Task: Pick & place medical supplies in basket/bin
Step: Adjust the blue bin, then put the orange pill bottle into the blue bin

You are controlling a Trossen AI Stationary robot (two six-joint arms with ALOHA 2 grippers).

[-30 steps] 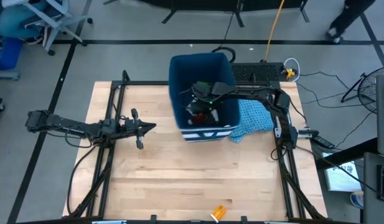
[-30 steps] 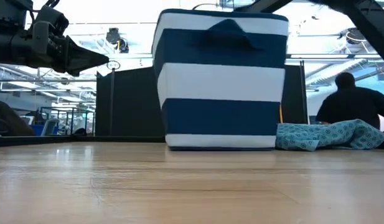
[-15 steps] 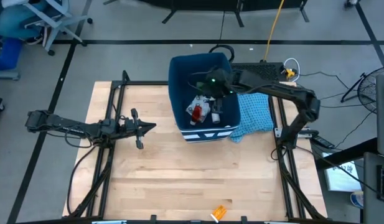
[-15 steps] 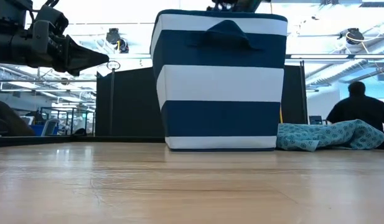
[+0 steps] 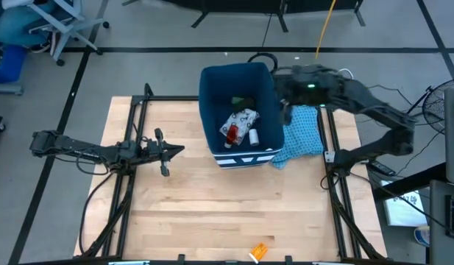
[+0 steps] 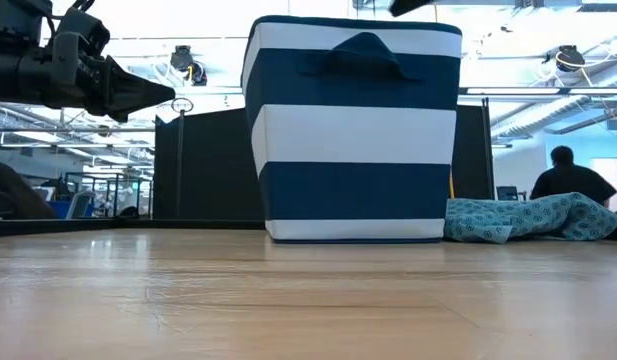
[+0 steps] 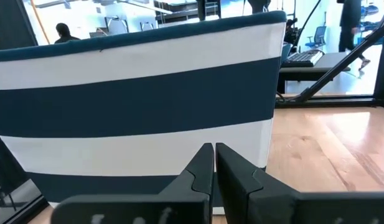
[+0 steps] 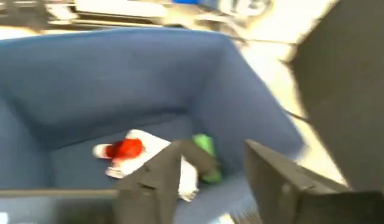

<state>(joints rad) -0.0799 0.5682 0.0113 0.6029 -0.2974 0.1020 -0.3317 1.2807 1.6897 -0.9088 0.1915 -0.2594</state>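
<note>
- The right end effector [image 5: 284,112] hangs over the bin's right rim, above the edge where the bin meets the cloth; its fingers [image 8: 155,177] stand apart with nothing between them.
- The left end effector [image 5: 176,152] waits well to the left of the bin, above bare wood, pointing toward it; its fingers [image 7: 203,167] are pressed together and hold nothing.
- The tabletop [image 5: 212,213] is pale wood with black rails along both sides.
- The dark blue bin [image 5: 210,96] stands toward the far middle of the tabletop; from table height its front [image 6: 356,135] shows broad white stripes.
- A light blue cloth [image 5: 303,140] lies crumpled on the tabletop, touching the bin's right side.
- Inside the bin, the white patterned packet [image 5: 240,119] lies on the bottom, near the middle.
- A green item [image 5: 237,101] sits toward the bin's far wall, beyond the packet.
- A red little bottle [image 5: 230,132] lies at the packet's near end, with a small white bottle [image 5: 254,136] just beside it on the right.
- A small orange thing [image 5: 259,252] lies alone at the near edge of the tabletop, well apart from everything else.
- Beyond the tabletop, a person [image 6: 575,182] shows in the room, back turned.
</note>
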